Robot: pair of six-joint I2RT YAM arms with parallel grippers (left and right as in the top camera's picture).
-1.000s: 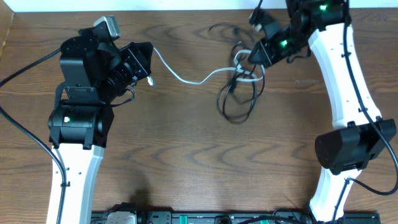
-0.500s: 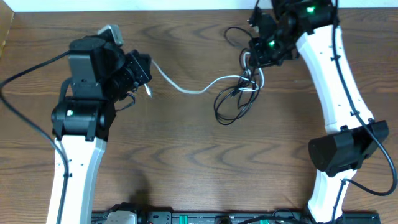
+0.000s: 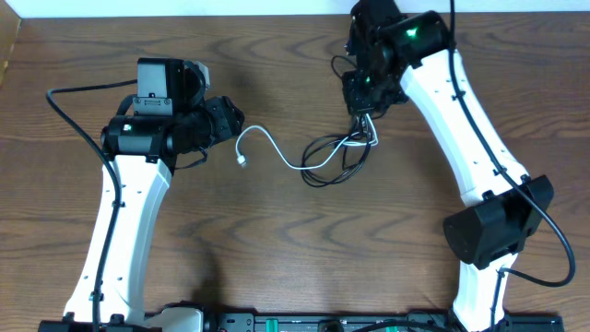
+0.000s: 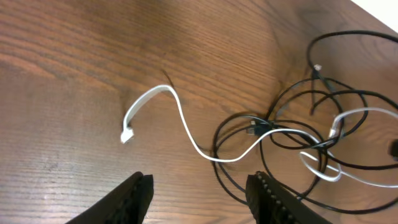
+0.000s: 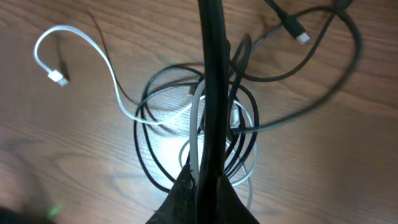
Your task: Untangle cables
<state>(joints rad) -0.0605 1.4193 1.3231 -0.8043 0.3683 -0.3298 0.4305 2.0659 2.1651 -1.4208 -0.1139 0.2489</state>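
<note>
The white cable (image 3: pixel 277 152) lies loose on the wooden table; its small plug end (image 4: pixel 127 135) rests free in front of my left gripper. My left gripper (image 4: pixel 202 196) is open, hovering well above the table with nothing between its fingers (image 4: pixel 134 196). In the overhead view the left gripper (image 3: pixel 232 118) sits just left of that plug. The black cable (image 3: pixel 330 168) forms several loops crossed with the white cable (image 5: pixel 106 59). My right gripper (image 5: pixel 202 186) is shut on a white strand and black strands, lifting the bundle. From above, the right gripper (image 3: pixel 362 92) is over the tangle's far end. A black plug (image 5: pixel 301 37) lies free.
The table's far edge (image 3: pixel 277 17) runs just behind the right gripper. A thick black arm wire (image 3: pixel 74 92) arcs off the left arm. A black equipment strip (image 3: pixel 277 323) lines the front edge. Both white arm bodies stand at the table's near sides.
My left gripper opened and let go of the white cable's end, which dropped to the table. The right gripper moved left and slightly toward the front edge, dragging the tangle with it.
</note>
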